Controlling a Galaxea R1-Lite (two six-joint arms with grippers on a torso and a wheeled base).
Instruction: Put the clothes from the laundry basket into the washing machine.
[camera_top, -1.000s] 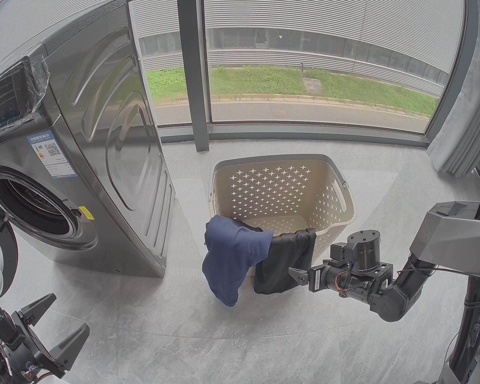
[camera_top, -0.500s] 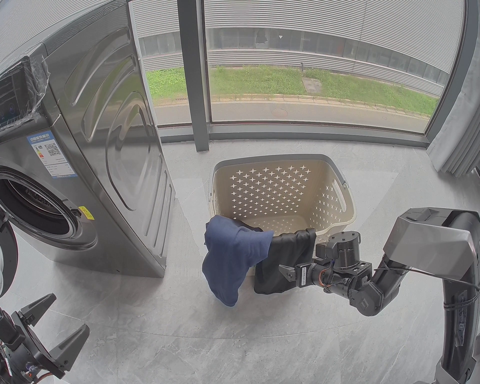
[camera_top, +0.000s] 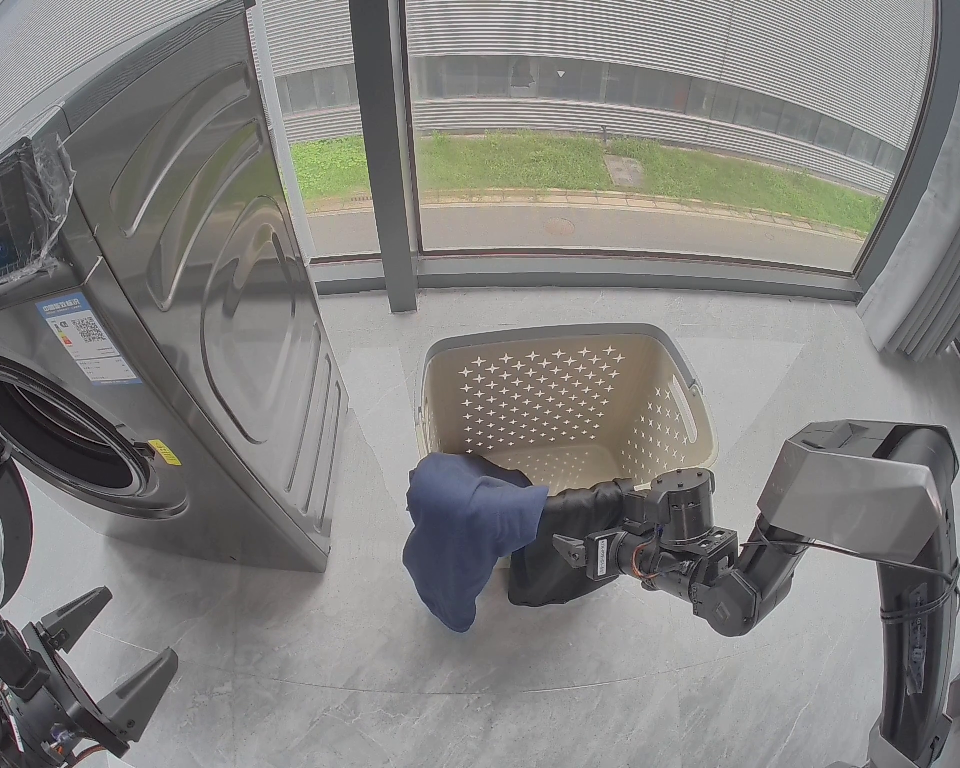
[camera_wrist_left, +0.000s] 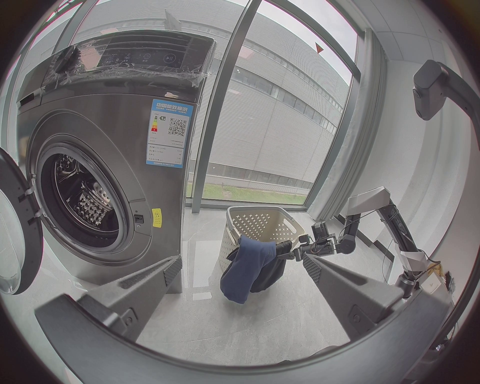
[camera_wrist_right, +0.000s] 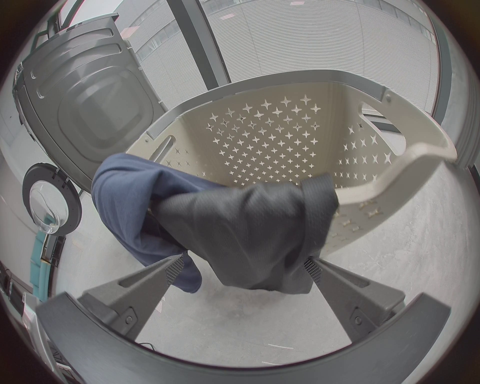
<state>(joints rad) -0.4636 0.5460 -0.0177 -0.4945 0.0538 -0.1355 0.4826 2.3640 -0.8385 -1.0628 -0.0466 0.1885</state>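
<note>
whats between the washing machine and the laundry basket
Only bare grey floor, seen in the head view between the washing machine and the basket.

The right arm (camera_top: 850, 490) bends at its elbow and points its wrist leftward and steeply down, right gripper (camera_top: 580, 550) spread wide, while the left gripper (camera_top: 108, 648) sits higher, likewise parted.
</note>
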